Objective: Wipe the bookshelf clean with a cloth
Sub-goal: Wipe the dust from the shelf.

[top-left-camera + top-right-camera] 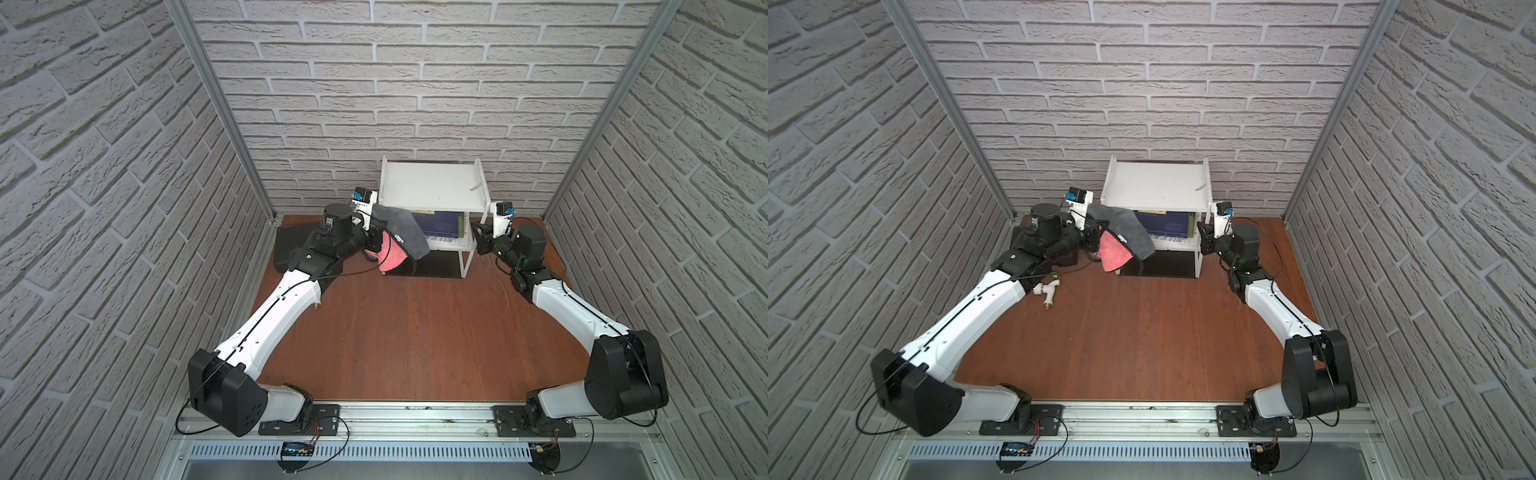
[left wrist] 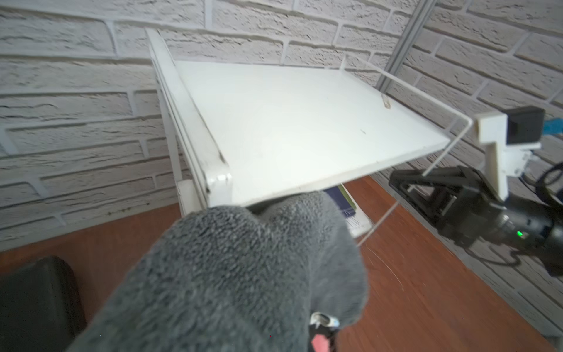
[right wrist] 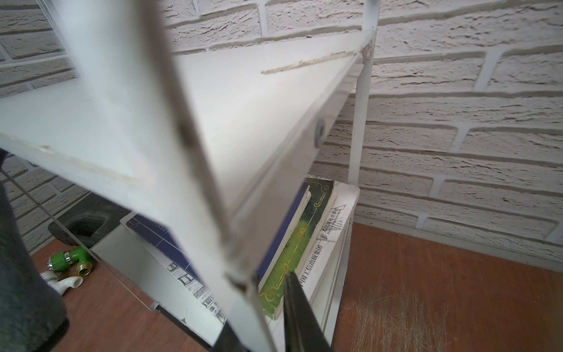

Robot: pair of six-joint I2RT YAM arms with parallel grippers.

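Top views: the bookshelf (image 1: 432, 187) stands against the back wall; the grey cloth (image 1: 401, 228), clamped in the left gripper (image 1: 376, 230), hangs at its front left corner. Left wrist: the cloth should be lifted onto the top board (image 2: 304, 122) and dragged flat. Right wrist: the right gripper (image 3: 259, 332) is closed on a frame leg (image 3: 243, 304), steadying it.

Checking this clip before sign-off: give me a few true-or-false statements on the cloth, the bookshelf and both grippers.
1. The left gripper holds a grey cloth. True.
2. The cloth lies flat on the top board of the bookshelf. False: it hangs at the shelf's front left corner.
3. Books lie on the middle shelf. True.
4. The right gripper hovers empty over the table. False: it clamps the bookshelf's thin right front leg.
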